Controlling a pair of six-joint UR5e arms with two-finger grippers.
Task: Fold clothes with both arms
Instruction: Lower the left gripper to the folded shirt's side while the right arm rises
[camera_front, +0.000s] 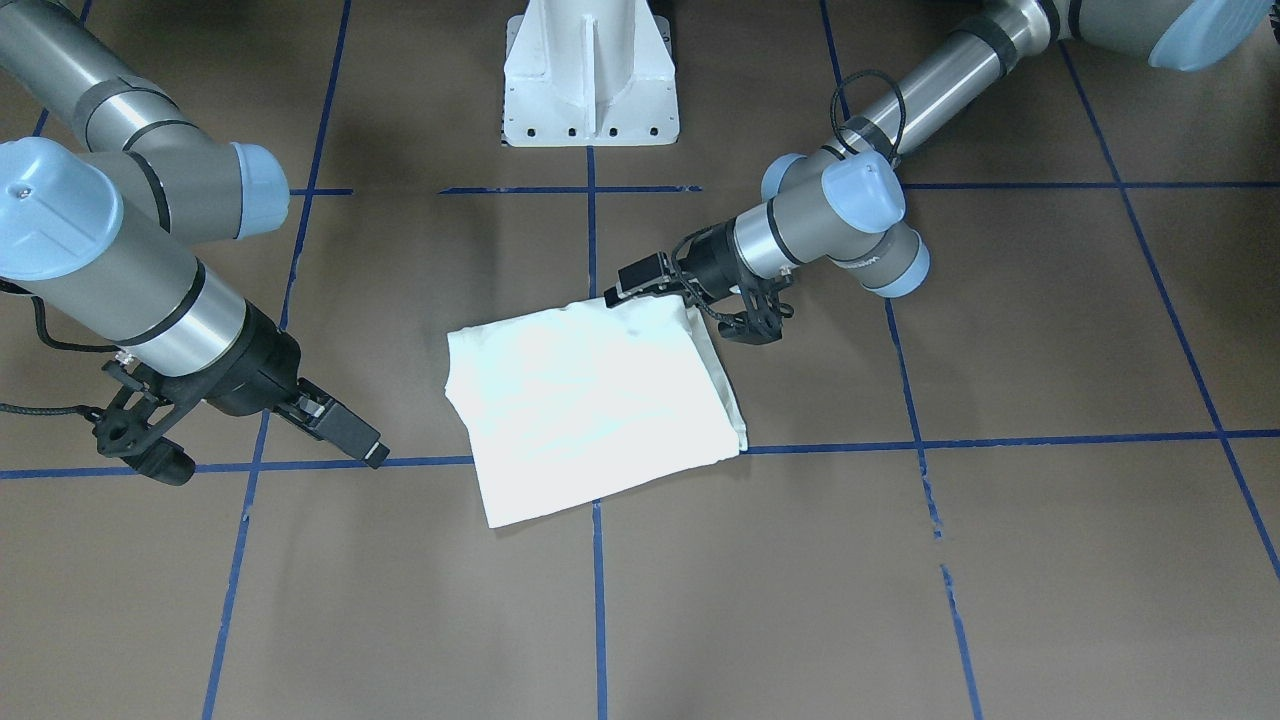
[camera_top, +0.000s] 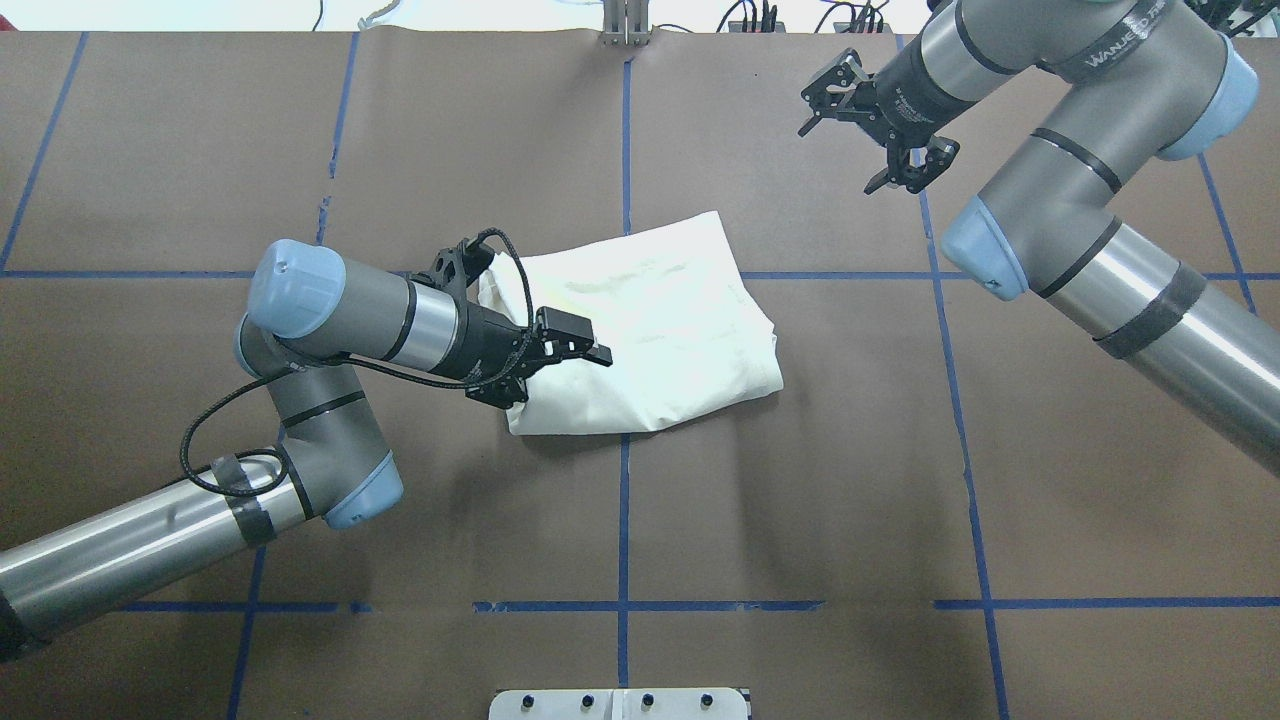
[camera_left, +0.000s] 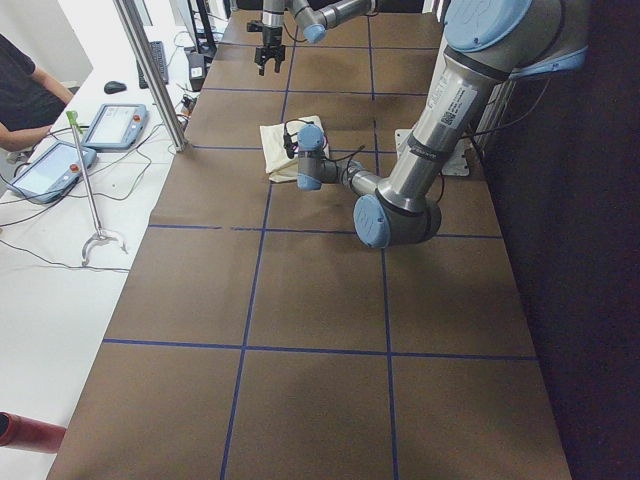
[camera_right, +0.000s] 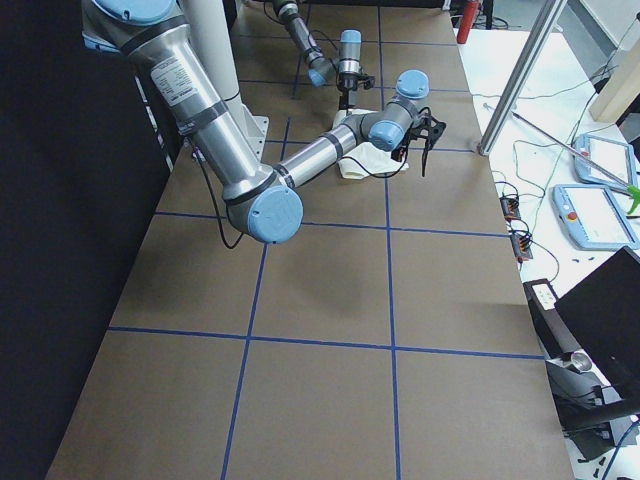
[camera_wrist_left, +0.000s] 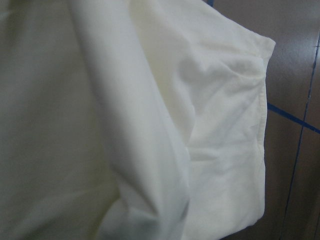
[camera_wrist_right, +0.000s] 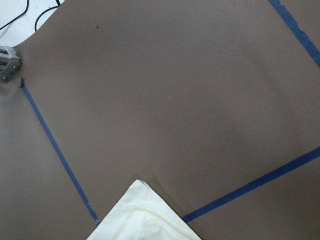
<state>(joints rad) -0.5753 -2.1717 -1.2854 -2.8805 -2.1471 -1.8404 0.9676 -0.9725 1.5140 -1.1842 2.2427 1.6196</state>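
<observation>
The clothes are one cream-white shirt (camera_top: 660, 330), folded into a rough rectangle at the table's middle with its plain side up (camera_front: 600, 400). My left gripper (camera_top: 480, 330) hangs low over the shirt's edge on the robot's left (camera_front: 750, 325), jaws spread, with no cloth seen pinched. The left wrist view is filled by layered cream cloth (camera_wrist_left: 150, 125) and shows no fingers. My right gripper (camera_top: 868, 128) is open and empty above bare table, beyond the shirt on the robot's right (camera_front: 140, 445). Its wrist view catches only one corner of the shirt (camera_wrist_right: 145, 215).
The white pedestal base (camera_front: 590, 80) stands at the robot's edge of the table. Blue tape lines (camera_top: 625, 520) grid the brown surface. Beside the table are an aluminium post (camera_left: 150, 70) and tablets.
</observation>
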